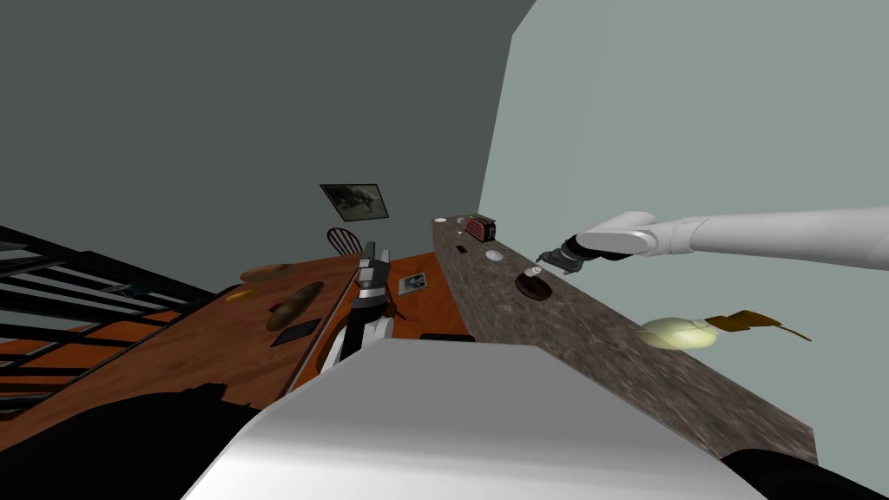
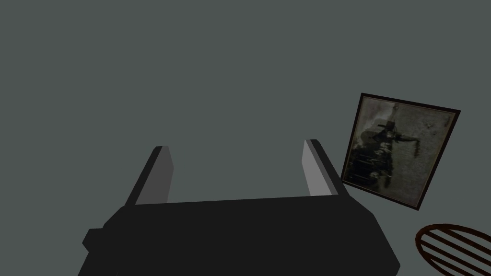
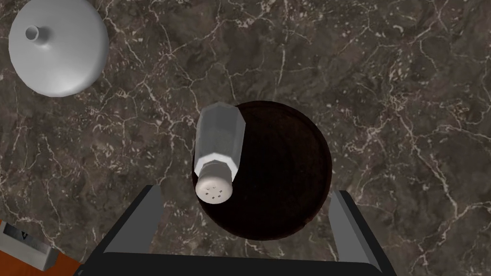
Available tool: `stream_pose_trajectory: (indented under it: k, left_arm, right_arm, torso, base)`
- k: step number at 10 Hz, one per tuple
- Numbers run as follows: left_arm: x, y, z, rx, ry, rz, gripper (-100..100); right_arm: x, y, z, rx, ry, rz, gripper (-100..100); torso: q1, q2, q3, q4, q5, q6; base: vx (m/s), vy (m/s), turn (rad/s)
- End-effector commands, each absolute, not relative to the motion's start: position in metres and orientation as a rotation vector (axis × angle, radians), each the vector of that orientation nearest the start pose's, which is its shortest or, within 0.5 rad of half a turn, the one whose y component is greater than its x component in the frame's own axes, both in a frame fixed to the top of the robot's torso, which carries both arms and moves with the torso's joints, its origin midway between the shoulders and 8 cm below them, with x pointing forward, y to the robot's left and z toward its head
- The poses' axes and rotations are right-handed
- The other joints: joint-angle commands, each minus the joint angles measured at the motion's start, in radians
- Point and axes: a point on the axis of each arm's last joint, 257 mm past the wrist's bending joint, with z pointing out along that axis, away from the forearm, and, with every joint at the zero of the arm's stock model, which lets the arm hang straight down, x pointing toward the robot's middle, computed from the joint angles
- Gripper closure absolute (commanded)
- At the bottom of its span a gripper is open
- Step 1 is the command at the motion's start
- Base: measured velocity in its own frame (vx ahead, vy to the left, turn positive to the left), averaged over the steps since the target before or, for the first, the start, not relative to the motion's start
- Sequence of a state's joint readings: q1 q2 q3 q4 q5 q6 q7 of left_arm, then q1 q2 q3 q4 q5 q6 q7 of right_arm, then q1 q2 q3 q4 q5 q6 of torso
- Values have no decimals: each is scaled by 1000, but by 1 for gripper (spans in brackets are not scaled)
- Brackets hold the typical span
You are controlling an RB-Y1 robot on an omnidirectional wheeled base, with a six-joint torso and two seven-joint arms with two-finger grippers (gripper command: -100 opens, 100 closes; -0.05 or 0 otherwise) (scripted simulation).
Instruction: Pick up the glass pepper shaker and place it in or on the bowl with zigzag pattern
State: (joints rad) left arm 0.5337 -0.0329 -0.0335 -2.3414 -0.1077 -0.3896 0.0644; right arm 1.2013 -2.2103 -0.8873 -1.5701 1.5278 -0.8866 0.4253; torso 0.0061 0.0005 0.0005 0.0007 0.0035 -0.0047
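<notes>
Dark veined stone worktop (image 3: pixel 383 96) running along a pale wall. My right pincer (image 3: pixel 248 190) hangs directly above a dark brown bowl (image 3: pixel 287 177), which stands about midway across the worktop's width. The pincer's fingers are spread wide and grip nothing. The clear pepper shaker (image 3: pixel 218 143) sits tilted across the bowl's rim, white perforated cap toward the pincer, on the side nearer a white funnel-shaped object (image 3: pixel 57 48). My left pincer (image 2: pixel 235 146), likewise spread and empty, is raised before a grey wall.
</notes>
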Motion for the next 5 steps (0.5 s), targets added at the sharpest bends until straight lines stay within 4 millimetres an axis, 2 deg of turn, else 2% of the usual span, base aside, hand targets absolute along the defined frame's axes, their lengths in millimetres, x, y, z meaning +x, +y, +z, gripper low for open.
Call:
stream_pose_trajectory:
  k: [1,3,4,5]
  left_arm:
    - [350,266,19,-712,682,-1290,0]
    - [350,266,19,-712,682,-1290,0]
    - [350,266,19,-712,682,-1290,0]
    - [350,266,19,-712,682,-1290,0]
  right_arm:
    - [438,-526,-117,-2931,1256,-736,-100]
    - [440,-522,-107,-2930,1254,-733,-100]
    - [440,-523,-110,-2929,1254,-736,-100]
    - [440,-523,-109,-2930,1254,-734,0]
  torso:
    - [0,0,0,0,0,0]
    - [0,0,0,0,0,0]
    - [0,0,0,0,0,0]
    - [0,0,0,0,0,0]
  base:
    - [-4,-5,15]
    - [-9,-9,29]
    - [-5,-5,16]
    - [0,0,0]
